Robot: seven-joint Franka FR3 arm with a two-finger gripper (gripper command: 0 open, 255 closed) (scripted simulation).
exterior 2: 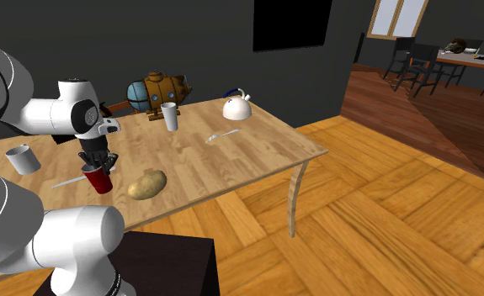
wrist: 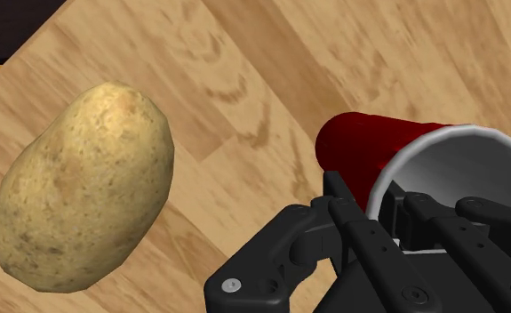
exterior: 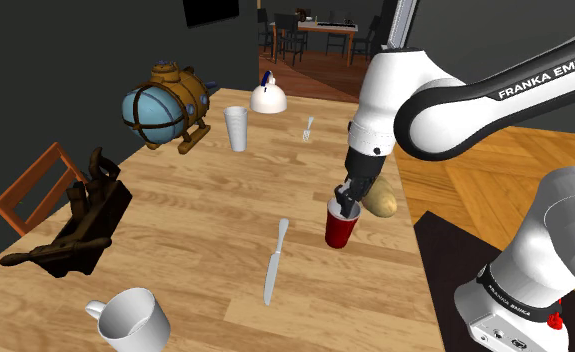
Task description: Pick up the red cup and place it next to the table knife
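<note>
Jaws are clamped over the rim of the red cup, one finger inside and one outside. The cup is found between the table knife and a potato, closer to the potato; whether its base is lifted cannot be told. A firm grip is called for, with the cup carried upright and set down just beside the knife without nudging it. The wooden surface is shared by a white mug, a tumbler, a kettle and a fork. Dark walls and a parquet floor are seen around it.
</note>
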